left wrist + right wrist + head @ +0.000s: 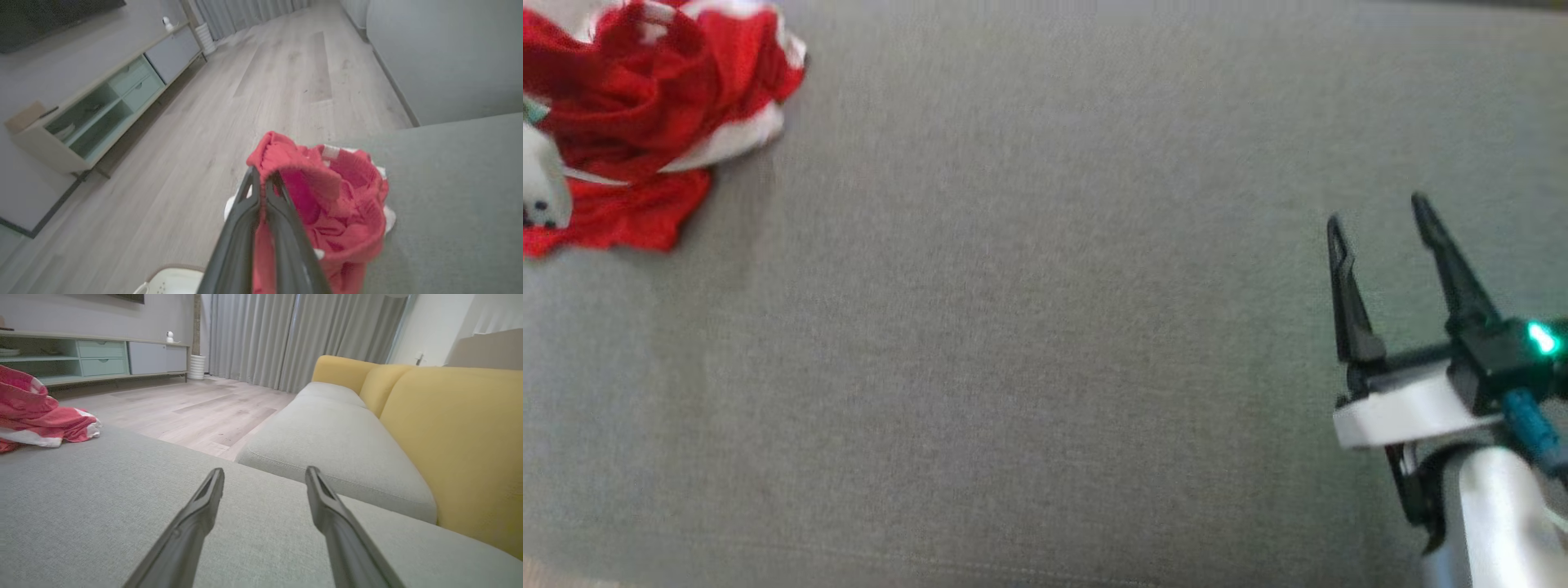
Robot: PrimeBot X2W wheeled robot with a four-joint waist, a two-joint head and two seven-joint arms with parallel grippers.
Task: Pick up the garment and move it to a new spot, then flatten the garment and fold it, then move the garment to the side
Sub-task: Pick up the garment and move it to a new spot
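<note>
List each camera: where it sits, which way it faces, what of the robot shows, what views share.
Head view: on the head, looking down at the grey cushion; open right gripper lower right.
Left wrist view: on that wrist, facing floor and cabinet; left gripper shut on the garment.
Right wrist view: low over the cushion, facing the yellow sofa; open fingers.
Shared: garment in all three; cabinet in both wrist views.
</note>
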